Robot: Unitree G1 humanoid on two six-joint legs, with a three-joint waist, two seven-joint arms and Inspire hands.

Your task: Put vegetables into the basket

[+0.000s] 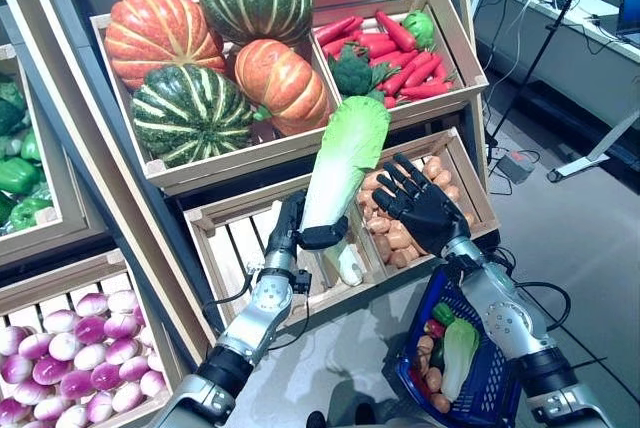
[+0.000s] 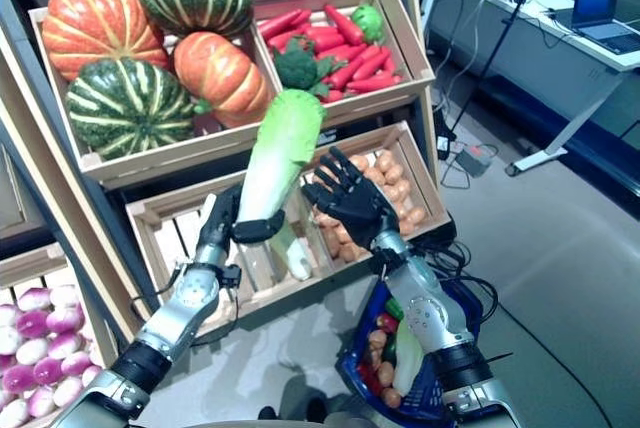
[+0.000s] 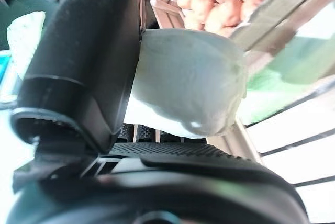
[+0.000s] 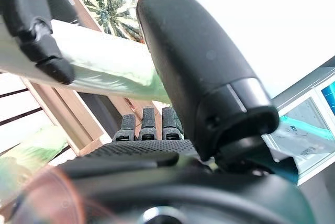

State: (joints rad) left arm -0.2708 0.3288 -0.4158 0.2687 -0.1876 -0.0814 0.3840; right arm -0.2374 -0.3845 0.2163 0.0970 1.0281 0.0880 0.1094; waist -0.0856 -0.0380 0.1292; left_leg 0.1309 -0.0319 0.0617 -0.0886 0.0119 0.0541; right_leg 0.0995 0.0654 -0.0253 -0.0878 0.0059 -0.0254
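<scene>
Overhead, in the left eye view, the left hand (image 1: 300, 233) is raised before the lower crate (image 1: 240, 248), its fingers and thumb curled round the pale stalk of a napa cabbage (image 1: 345, 163). The cabbage is long, white at the base and leafy green at the top; its long axis runs upward and slightly to the right, the leafy end pointing toward the carrot crate (image 1: 440, 38). The right hand (image 1: 420, 203) is held just beside it with fingers spread and straight, gripping nothing, above the potatoes (image 1: 395, 238). A blue basket (image 1: 490, 378), low down below the right forearm, already holds another cabbage and smaller vegetables.

In the right eye view the same arrangement is seen, with pumpkins (image 2: 150, 48) in the upper crate behind.

In the left wrist view the thumb (image 3: 89, 62) is pressed against the cabbage's rounded white base.

In the right wrist view the right hand's thumb (image 4: 204, 72) stands free, and the cabbage is seen held across by the other hand.
</scene>
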